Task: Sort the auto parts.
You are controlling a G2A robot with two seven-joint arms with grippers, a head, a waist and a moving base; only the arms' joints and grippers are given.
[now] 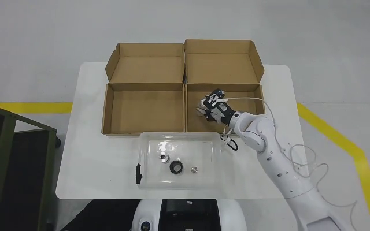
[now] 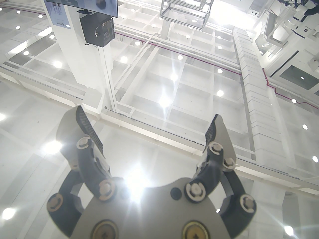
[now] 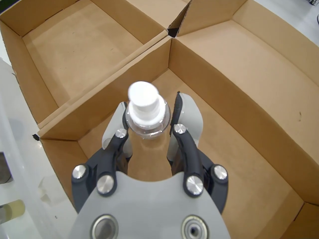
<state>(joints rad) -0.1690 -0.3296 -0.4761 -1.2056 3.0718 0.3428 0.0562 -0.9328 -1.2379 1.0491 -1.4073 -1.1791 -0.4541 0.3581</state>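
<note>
My right gripper is opening around a small part with a white stepped cap and a clear round base, above the floor of the right cardboard box. From above, the right gripper hangs over that right box, near its left wall. The left cardboard box has nothing in it. A clear plastic tray in front of the boxes holds a black ring and two small metal parts. My left gripper stands open, pointing up at a ceiling.
Both boxes have their lids folded back toward the far table edge. A small black piece sits at the tray's left end. Bare white table lies left and right of the tray.
</note>
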